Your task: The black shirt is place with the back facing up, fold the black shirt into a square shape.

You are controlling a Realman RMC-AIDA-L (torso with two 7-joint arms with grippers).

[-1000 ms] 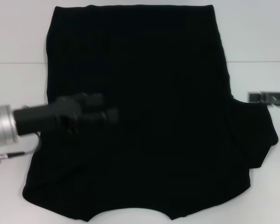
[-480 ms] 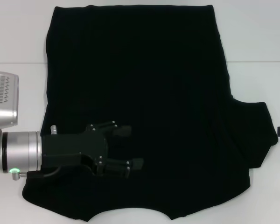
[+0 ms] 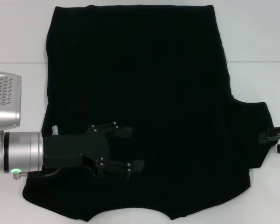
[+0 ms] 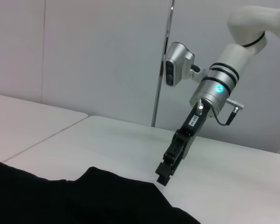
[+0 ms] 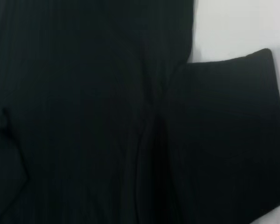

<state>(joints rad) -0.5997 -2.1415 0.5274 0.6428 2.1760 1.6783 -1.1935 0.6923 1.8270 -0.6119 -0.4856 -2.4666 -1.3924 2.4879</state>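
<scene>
Fingers (image 3: pixel 130 132) of the left gripper (image 3: pixel 134 148) are spreading apart above the black shirt (image 3: pixel 144 84), which is lying flat on the white table (image 3: pixel 18 37); right gripper (image 4: pixel 162 177) is hovering by its sleeve, fingers open

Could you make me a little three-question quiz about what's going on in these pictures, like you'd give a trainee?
1. True or false: the left gripper hangs over the black shirt with its fingers spread apart.
2. Where is the right gripper? A) over the middle of the shirt B) at the edge of the shirt's right sleeve C) out of sight
3. Fill in: the shirt lies spread on a white ____.

Key:
1. True; both fingers show with a gap between them.
2. B; it comes in from the right, beside the sleeve that sticks out. It is open.
3. table.
</scene>
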